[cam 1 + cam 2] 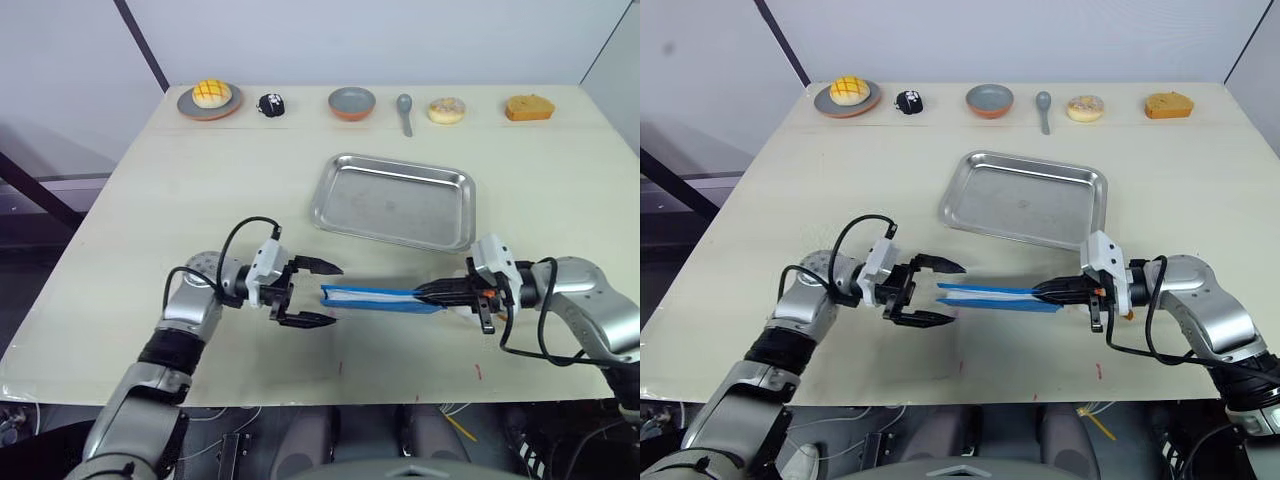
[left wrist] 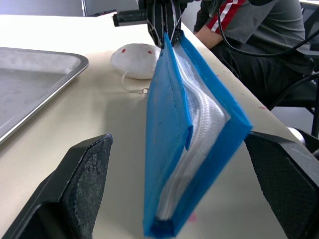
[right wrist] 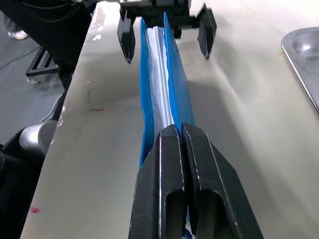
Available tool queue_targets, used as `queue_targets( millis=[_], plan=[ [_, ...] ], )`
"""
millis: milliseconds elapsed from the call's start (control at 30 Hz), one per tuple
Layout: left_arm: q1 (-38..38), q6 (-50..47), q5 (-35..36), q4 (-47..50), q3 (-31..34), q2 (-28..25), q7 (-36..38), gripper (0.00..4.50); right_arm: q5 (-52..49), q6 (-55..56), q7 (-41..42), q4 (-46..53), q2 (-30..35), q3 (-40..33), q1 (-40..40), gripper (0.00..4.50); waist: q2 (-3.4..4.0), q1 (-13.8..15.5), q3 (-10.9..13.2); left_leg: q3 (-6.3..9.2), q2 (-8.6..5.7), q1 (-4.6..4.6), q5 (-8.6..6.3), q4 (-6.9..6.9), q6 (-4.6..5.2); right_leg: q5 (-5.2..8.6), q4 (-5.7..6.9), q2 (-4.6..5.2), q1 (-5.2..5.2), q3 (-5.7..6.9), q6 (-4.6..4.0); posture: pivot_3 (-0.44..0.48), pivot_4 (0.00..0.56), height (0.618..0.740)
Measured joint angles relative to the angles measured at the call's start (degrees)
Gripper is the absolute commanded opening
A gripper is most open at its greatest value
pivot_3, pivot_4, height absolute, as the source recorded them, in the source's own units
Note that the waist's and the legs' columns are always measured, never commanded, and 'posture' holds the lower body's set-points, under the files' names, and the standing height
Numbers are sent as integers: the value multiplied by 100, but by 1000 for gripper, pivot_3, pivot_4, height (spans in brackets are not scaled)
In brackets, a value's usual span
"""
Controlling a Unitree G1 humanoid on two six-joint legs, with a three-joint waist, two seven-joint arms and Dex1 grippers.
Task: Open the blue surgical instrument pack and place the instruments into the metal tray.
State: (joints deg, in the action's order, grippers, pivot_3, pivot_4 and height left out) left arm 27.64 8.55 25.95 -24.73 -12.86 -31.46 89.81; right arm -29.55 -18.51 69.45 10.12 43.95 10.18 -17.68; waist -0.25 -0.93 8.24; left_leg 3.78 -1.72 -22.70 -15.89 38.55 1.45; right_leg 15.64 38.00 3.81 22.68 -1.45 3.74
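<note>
Right pincer [image 1: 440, 292] clenched on stiff blue pack [image 1: 375, 297]; left pincer [image 1: 318, 293] released, should pinch its free cover edge.

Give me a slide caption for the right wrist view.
Right gripper pinches the blue pack on edge; open left gripper waits at its far end.

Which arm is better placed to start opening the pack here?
Left. The left gripper is open, fingers either side of the blue surgical instrument pack's free end. The right gripper is shut on the other end, holding it on edge.
</note>
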Motion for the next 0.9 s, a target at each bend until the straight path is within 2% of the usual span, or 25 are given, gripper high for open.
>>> queue_targets(
  millis=[67,100,133,300,333,367,400,433,533,633,667,733,900],
  plan=[
    [19,16,-40,-74,-14,83,0,4500,8,-1,4,-2,-11,-1,-2,23,0,-2,0,0,0,0,0,0,0,0,1,0,0,0,0,0,150,740],
    [36,17,-101,-78,-14,158,0,3983,22,-1,2,-6,-32,-11,-2,0,0,-3,0,1,0,0,0,0,0,0,0,0,0,0,0,0,150,740],
    [43,16,-108,-78,-14,183,0,3807,30,-1,-1,-6,-46,-18,-3,0,0,-4,0,1,0,0,0,0,0,0,1,0,0,0,0,0,150,740],
    [112,-86,-199,-65,-14,380,-7,1591,119,-2,-33,-11,-162,-100,-3,0,0,-16,0,1,1,0,0,0,0,0,1,-1,0,0,0,0,150,740],
    [114,-93,-220,-65,-13,391,-7,1506,125,-4,-47,-11,-185,-116,-3,0,0,-18,0,1,0,0,0,0,0,0,2,-1,0,0,0,0,150,740],
    [114,-101,-232,-65,-6,399,-12,979,133,-10,-66,-11,-207,-131,-2,0,0,-19,0,2,1,0,0,0,-1,0,1,-2,0,0,0,0,150,740],
    [116,-106,-246,-67,13,411,-19,761,135,-19,-95,-11,-247,-160,2,0,0,-19,0,2,1,0,0,0,-1,0,1,-1,0,0,0,0,150,740],
    [117,-108,-270,-68,37,420,-26,165,134,-25,-112,-11,-271,-174,8,0,0,-18,0,2,1,0,0,0,0,0,2,-2,0,0,0,0,150,740],
    [135,-126,-332,-72,98,447,-39,77,111,-116,-140,24,-302,-217,49,0,0,-13,0,2,0,0,0,0,-1,0,1,-1,0,0,0,0,150,740],
    [133,-142,-343,-70,103,466,-30,0,72,-155,-157,114,-293,-275,151,842,0,-3,0,3,0,0,0,0,-1,0,1,0,0,1,0,0,150,740],
    [133,-143,-347,-69,103,473,-28,0,36,-174,-176,130,-293,-324,202,1375,0,-1,0,3,0,0,0,0,-1,0,1,0,0,0,0,0,150,740],
    [130,-143,-350,-68,107,477,-28,0,-9,-210,-231,168,-290,-450,288,1841,0,2,0,2,-1,0,0,0,0,0,1,1,0,0,0,0,150,740],
    [119,-121,-369,-69,127,496,-27,0,-356,-312,-366,702,-159,-1126,779,4247,0,13,0,3,-1,-1,0,0,0,0,0,2,-1,0,0,0,150,740]
  ],
)
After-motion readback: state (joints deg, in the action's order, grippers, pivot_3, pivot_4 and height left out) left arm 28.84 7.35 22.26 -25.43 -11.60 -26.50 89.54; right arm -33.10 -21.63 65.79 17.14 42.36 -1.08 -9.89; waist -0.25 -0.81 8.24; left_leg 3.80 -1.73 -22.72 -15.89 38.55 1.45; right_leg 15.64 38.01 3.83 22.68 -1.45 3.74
